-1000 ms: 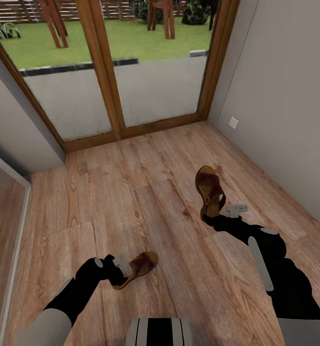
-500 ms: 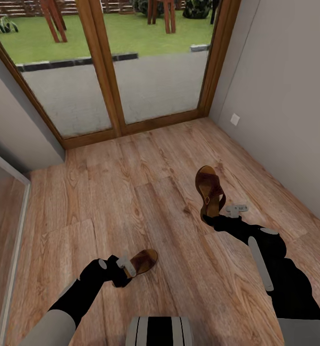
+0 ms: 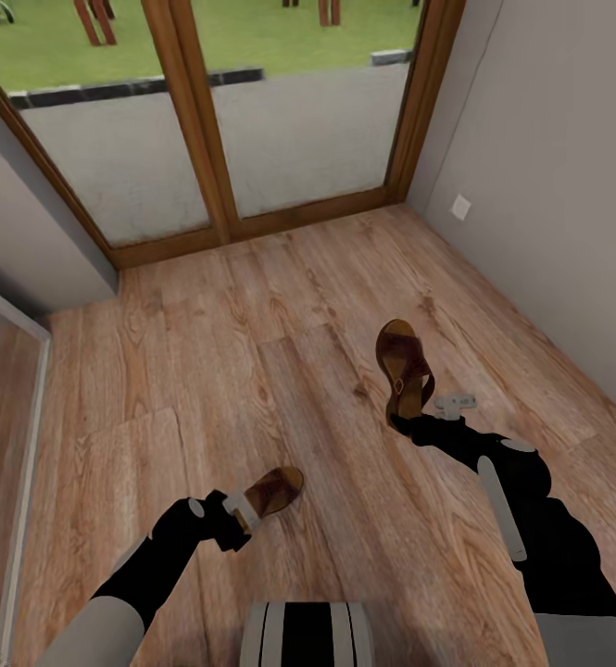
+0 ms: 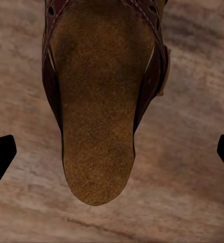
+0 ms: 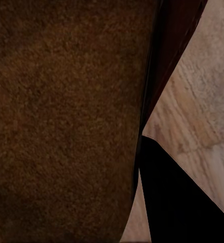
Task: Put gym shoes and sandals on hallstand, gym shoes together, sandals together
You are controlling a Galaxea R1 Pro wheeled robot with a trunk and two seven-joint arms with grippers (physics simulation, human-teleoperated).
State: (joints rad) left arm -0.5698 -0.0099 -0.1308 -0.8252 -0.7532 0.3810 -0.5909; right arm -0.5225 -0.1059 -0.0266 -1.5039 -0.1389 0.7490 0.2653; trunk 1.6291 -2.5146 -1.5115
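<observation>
Two brown sandals are in sight on the wood-plank corridor floor (image 3: 206, 371). One sandal (image 3: 275, 491) lies flat on the planks, its heel (image 4: 96, 167) between the wide-apart fingertips (image 4: 0, 157) of my left gripper (image 3: 241, 519), which is open and not touching it. My right gripper (image 3: 426, 414) is shut on the heel end of the other sandal (image 3: 402, 366), holding it upright, toe up. That sandal's tan footbed (image 5: 66, 116) sits against a black finger (image 5: 177, 202). The gym shoes and the hallstand are out of view.
A glass door in a wooden frame (image 3: 206, 185) closes the far end, with grey paving outside. A grey wall with a socket plate (image 3: 460, 207) runs along the right. Another grey wall (image 3: 30, 232) and a pale-framed panel (image 3: 30, 408) stand on the left.
The whole view has shifted: door, floor and the lying sandal slid up the picture. That sandal now sits slightly farther out from my left gripper. The right gripper still holds its sandal.
</observation>
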